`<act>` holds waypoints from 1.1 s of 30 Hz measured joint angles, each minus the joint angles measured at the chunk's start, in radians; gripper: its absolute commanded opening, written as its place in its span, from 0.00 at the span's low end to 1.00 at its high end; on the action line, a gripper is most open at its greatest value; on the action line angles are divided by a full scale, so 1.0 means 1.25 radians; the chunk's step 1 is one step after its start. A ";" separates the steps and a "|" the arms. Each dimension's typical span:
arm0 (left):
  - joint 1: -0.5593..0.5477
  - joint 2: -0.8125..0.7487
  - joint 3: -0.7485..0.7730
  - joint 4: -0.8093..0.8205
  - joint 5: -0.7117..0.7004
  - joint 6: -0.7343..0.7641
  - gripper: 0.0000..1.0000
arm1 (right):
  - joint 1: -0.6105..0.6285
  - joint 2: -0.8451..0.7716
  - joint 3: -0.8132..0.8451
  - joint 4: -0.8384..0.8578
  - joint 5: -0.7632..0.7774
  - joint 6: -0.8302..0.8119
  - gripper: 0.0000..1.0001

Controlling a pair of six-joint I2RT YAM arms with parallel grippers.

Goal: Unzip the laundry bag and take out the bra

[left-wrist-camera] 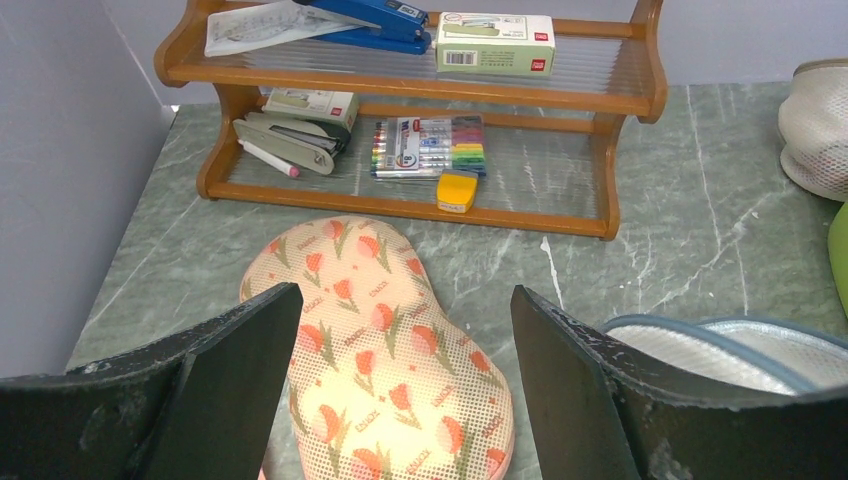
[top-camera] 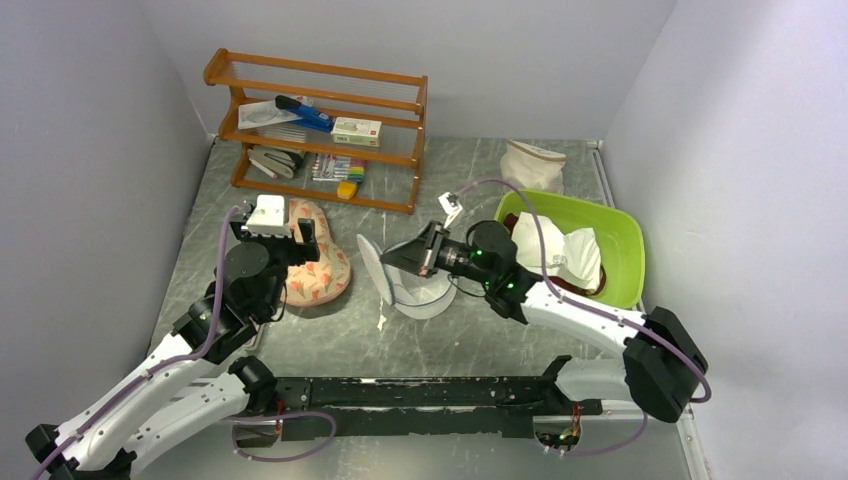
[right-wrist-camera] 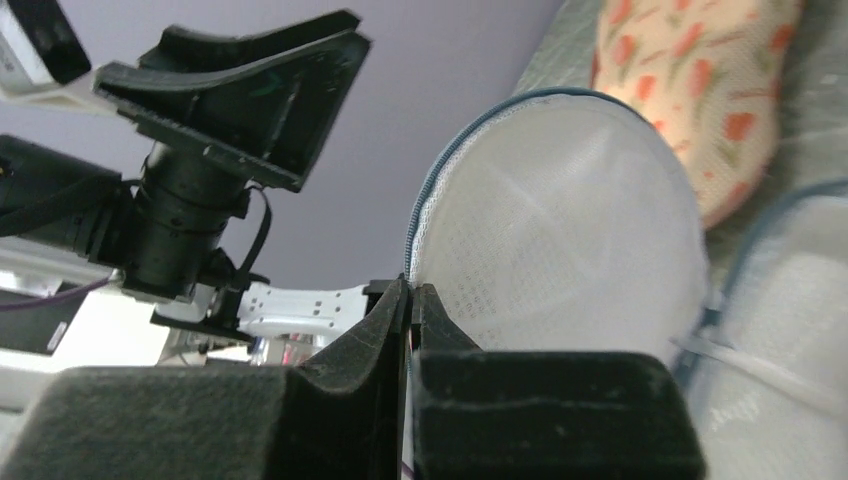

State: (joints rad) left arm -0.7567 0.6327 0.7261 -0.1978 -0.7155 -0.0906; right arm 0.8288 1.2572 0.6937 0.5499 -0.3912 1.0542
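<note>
Unzip step seems done: right gripper (right-wrist-camera: pixel 410 292) pinched shut on laundry bag (right-wrist-camera: pixel 570 230) rim, holding one half upright. Left gripper (left-wrist-camera: pixel 400 330) wide open, empty, left of bag. Next move probably: right gripper swings that half back. Bra not visible.

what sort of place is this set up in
Probably a robot test cell, not a home: plain pale walls box in a marble-look table, two arms are bolted along its near edge, and staged props sit about, like a wooden stationery rack and green tub.
</note>
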 measured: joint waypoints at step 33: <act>0.000 0.031 0.000 0.000 0.011 0.000 0.88 | -0.360 -0.207 -0.303 -0.219 0.033 -0.052 0.04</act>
State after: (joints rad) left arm -0.7567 0.6720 0.7261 -0.1982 -0.7021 -0.0906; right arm 0.3786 0.9981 0.3153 0.2764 -0.3496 0.9894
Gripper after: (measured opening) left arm 0.882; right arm 0.040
